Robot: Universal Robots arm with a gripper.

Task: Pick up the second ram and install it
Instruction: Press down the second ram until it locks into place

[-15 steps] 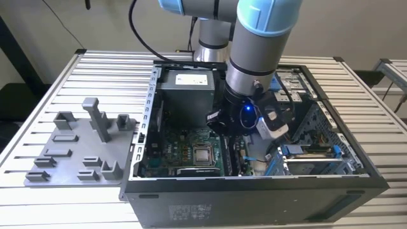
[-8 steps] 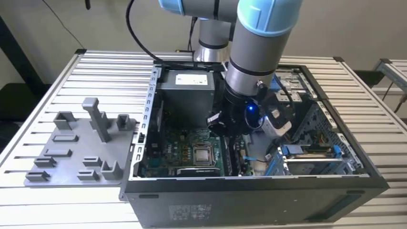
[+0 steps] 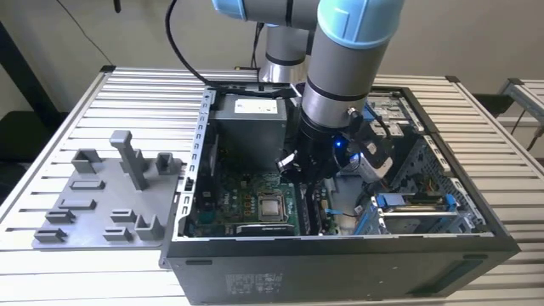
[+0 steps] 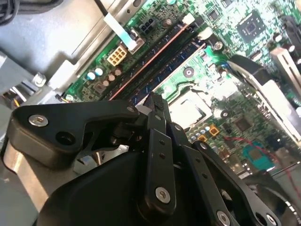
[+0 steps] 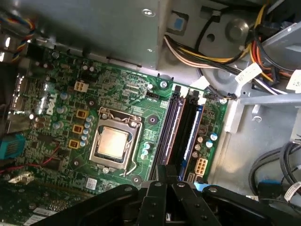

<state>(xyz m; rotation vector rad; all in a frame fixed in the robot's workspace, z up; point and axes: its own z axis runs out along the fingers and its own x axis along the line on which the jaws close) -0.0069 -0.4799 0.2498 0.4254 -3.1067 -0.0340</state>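
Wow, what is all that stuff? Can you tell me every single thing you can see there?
computer case: one, black, lying open on the slatted table
table: one, silver slats, under everything
motherboard: one, green, inside the case
processor: one, shiny square, middle of the motherboard
memory slots: long, black, beside the processor
power supply: one, grey box, far end of the case
holder tray: one, grey, exterior view's left of the case
cables: several, yellow, black and orange, by the case wall
arm: one, silver and blue, reaching into the case
pincer: one, black, above the memory slots
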